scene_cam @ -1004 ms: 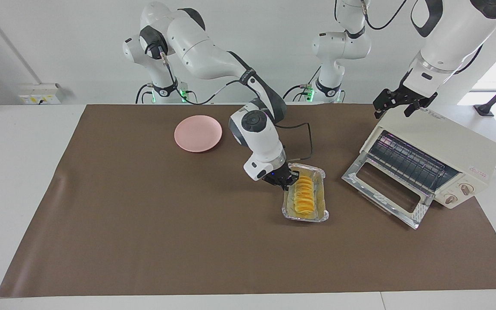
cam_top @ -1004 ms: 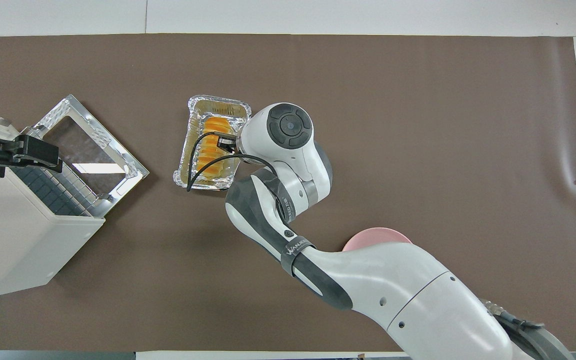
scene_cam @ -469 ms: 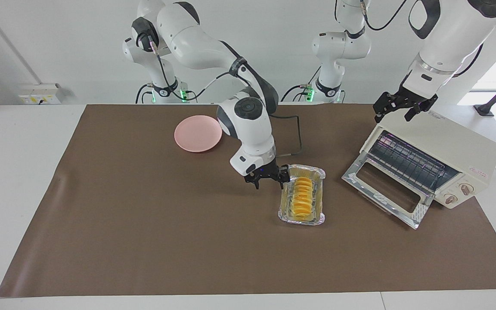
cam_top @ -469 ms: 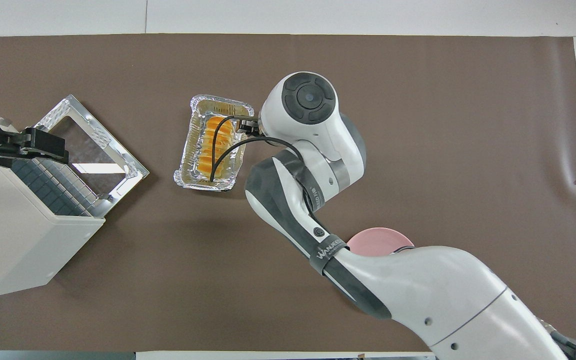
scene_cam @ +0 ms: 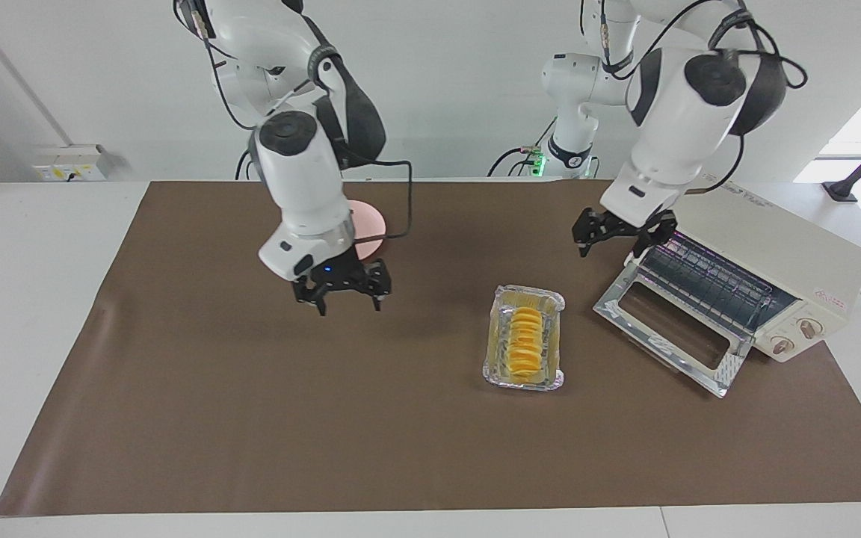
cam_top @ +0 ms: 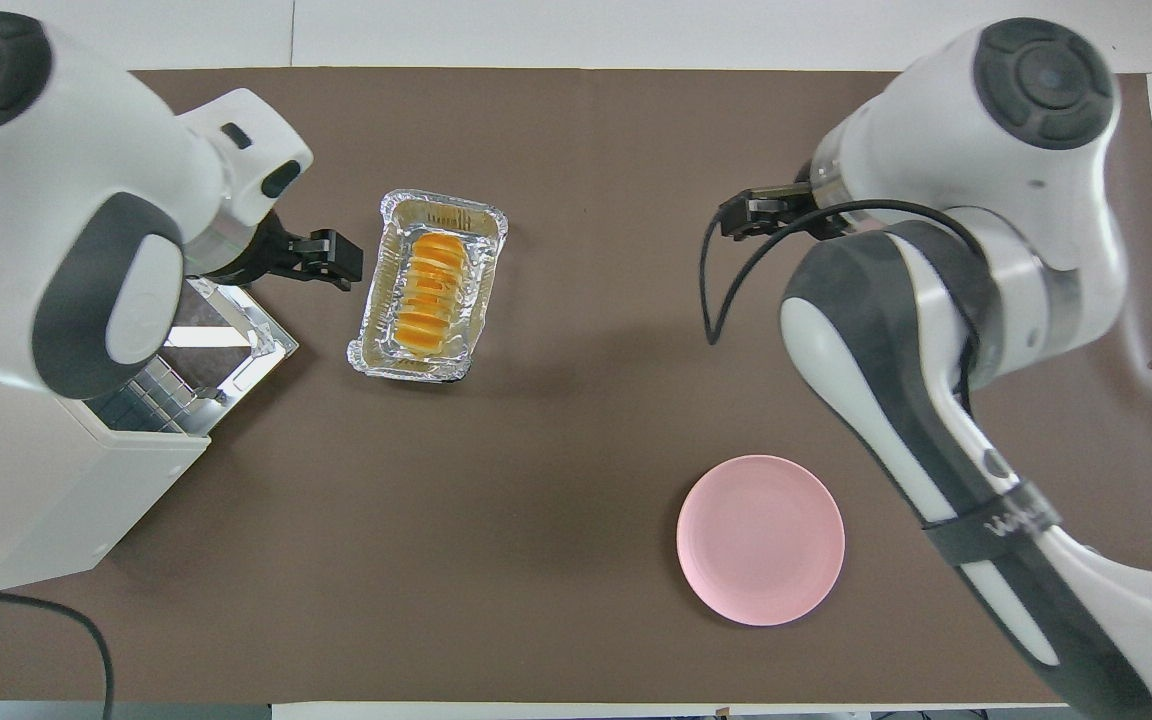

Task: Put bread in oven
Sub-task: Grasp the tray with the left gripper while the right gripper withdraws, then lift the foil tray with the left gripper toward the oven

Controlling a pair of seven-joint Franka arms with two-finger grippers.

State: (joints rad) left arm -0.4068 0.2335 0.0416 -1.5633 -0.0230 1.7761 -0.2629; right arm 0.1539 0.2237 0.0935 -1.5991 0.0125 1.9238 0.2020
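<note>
The pink plate is set nearest the robots. The right pincer is held spread wide and empty above bare tabletop, the left pincer likewise beside the open oven. Farther out, the bread is seen lying in the foil tray

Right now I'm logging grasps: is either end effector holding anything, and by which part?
Nothing is held. The left end effector and right end effector are both open in the air; the bread lies in its foil tray.
</note>
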